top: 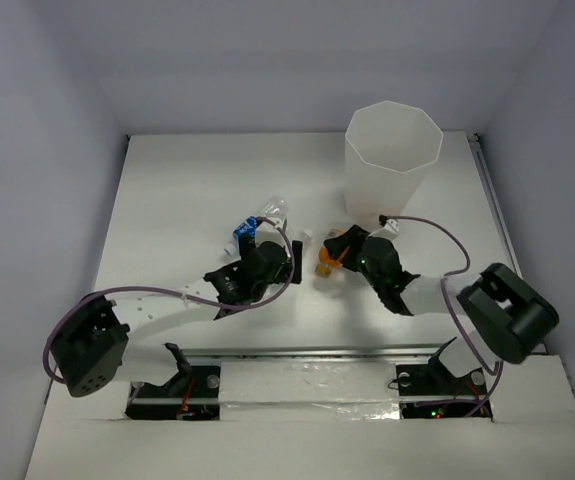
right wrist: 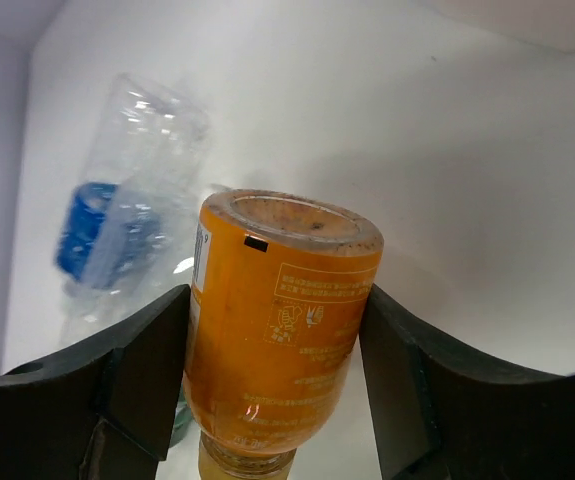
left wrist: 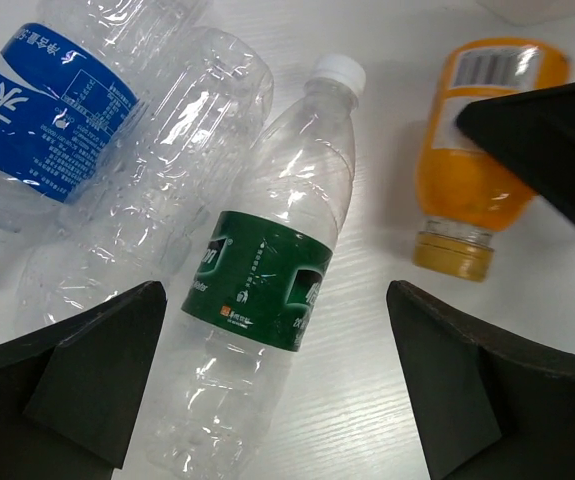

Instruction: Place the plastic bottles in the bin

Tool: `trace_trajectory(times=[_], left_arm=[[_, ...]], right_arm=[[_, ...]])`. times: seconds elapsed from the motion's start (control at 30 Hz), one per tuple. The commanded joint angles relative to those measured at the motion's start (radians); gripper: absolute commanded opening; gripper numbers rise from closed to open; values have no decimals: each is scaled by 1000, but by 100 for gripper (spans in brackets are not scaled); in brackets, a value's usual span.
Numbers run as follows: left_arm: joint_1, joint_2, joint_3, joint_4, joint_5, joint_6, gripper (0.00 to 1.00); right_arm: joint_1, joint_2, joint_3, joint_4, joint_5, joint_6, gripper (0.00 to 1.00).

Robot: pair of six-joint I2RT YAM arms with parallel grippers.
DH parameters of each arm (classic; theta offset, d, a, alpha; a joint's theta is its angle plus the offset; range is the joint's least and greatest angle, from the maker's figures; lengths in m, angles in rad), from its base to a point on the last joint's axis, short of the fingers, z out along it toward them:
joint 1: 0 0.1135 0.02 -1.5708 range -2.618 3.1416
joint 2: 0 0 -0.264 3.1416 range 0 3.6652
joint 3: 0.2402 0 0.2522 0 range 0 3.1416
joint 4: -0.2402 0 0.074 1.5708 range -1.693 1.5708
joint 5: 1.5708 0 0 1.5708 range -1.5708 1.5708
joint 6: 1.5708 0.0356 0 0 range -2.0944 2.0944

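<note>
Right wrist: R fingers [right wrist: 147,385] clamp orange bottle [right wrist: 277,320] mid-body; prob. light, slick. L fingers [left wrist: 97,365] open over green-label bottle [left wrist: 257,290], prob. thin, crushable.

A white table [top: 187,190] fills the floor of a pale enclosure, with a plain back wall [top: 267,60] on the far side and side walls to the left [top: 27,200] and right [top: 557,150]. A thin metal rail [top: 489,190] runs along the table's right edge. Along the near edge lies a glossy strip [top: 307,368], and nearer still a white board [top: 307,440]
</note>
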Motion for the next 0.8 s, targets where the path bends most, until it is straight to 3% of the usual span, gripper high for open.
trace_trajectory(times=[0.0, 0.2, 0.33, 0.57, 0.77], left_arm=[[-6, 17, 7, 8, -21, 7, 91], [-6, 80, 47, 35, -16, 33, 90], [-15, 112, 63, 57, -15, 50, 89], [-15, 148, 87, 75, -35, 64, 88], [-24, 183, 92, 91, -70, 75, 88]], right_arm=[[35, -181, -32, -3, 69, -21, 48], [129, -627, -16, -252, 198, -98, 48], [129, -825, 58, -366, 212, -196, 48], [129, -838, 260, -429, 198, -352, 48], [120, -742, 431, -413, 405, -601, 46]])
